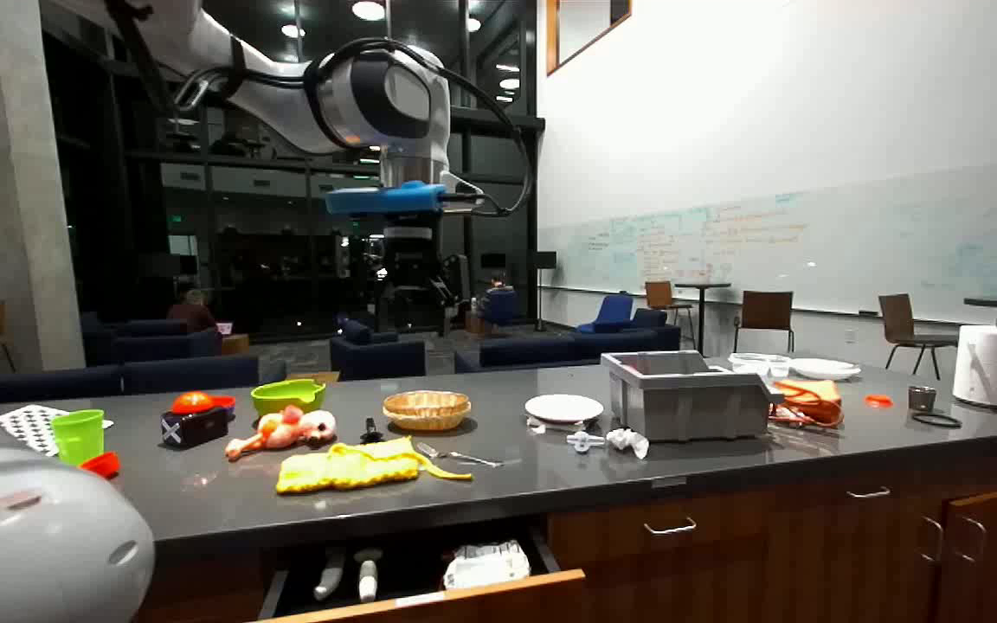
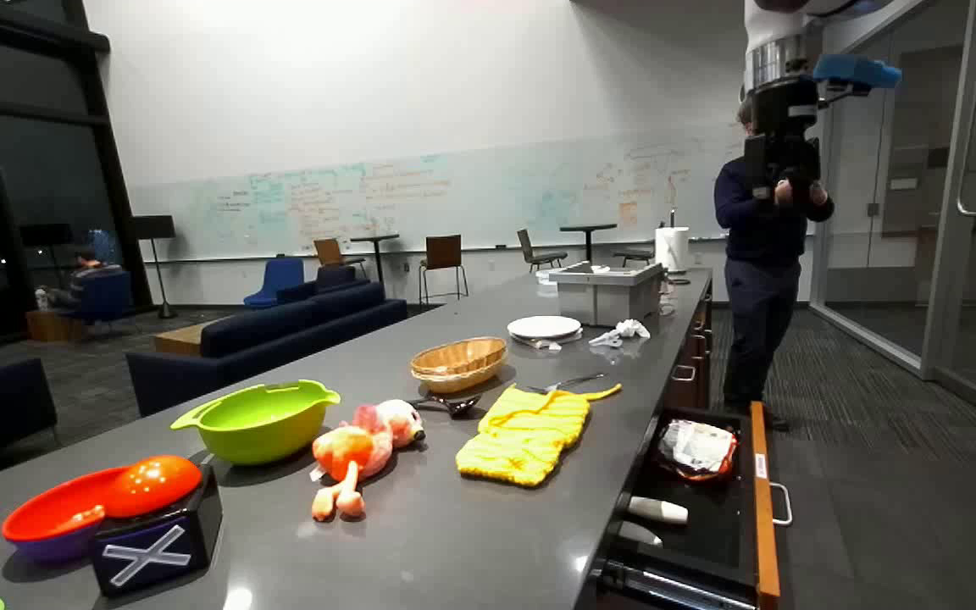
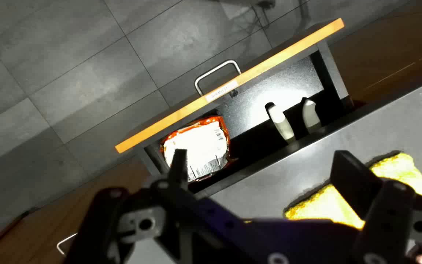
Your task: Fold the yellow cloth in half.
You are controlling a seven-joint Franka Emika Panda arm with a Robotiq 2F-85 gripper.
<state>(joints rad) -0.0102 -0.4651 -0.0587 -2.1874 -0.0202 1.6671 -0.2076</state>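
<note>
While hanging high, roughly over the drawer, gripping nothing: look at the hand, with only air between well-spread fingers. Now look across the front edge of the desk, inward and well below, to the yellow cloth: lying near that edge, a bit rumpled, partly masked by the hand in the wrist view. Note the long axis, running roughly along the edge in both exterior views, with a thin tail trailing off one end. Not lined up, though: set at a slant to the line from finger to finger, as seen from the wrist. Calls, probably, for a slide inward, a twist to suit and a long drop, most likely onto the drawer-side border, nearest to the hand. Hard to count layers from here; presumably not halved yet. Farther in, beware the fork near the tail, then the pink toy and the basket, worth leaving untouched if folding that way. And away down the desk, well apart, on to the grey bin, out of play.
</note>
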